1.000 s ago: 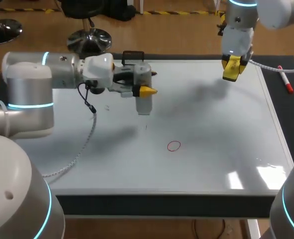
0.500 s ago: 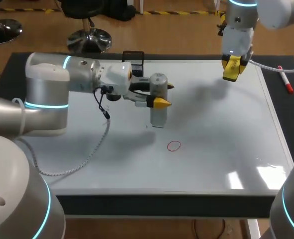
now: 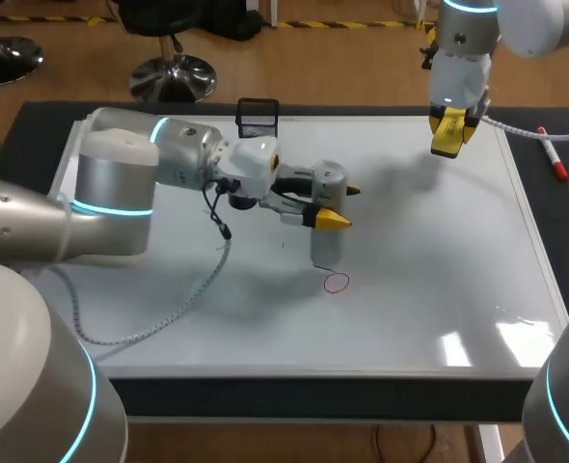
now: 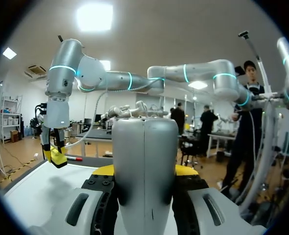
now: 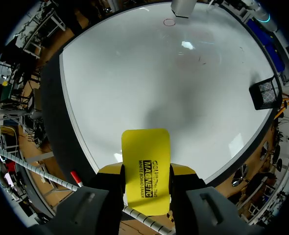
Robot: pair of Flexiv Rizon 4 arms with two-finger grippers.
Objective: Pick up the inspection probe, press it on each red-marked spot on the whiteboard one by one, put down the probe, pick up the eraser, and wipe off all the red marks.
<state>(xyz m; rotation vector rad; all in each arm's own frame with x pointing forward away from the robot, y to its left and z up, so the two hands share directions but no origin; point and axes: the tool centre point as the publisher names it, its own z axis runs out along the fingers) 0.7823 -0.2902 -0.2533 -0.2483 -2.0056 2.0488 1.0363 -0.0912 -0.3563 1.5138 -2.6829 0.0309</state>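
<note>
Just behind the red mark (image 3: 337, 282) on the whiteboard (image 3: 439, 260), the left jaws grip the upright inspection probe (image 3: 326, 246), which, pressed straight down, may miss it, while the right jaws hold the eraser (image 3: 448, 133) aloft.

The jaws clamp the grey probe (image 4: 144, 166).

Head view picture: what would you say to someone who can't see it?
The left gripper holds a grey inspection probe upright over a whiteboard, its lower end close to a small red circle. The right gripper hangs above the board's far right corner, holding a yellow eraser.
</note>
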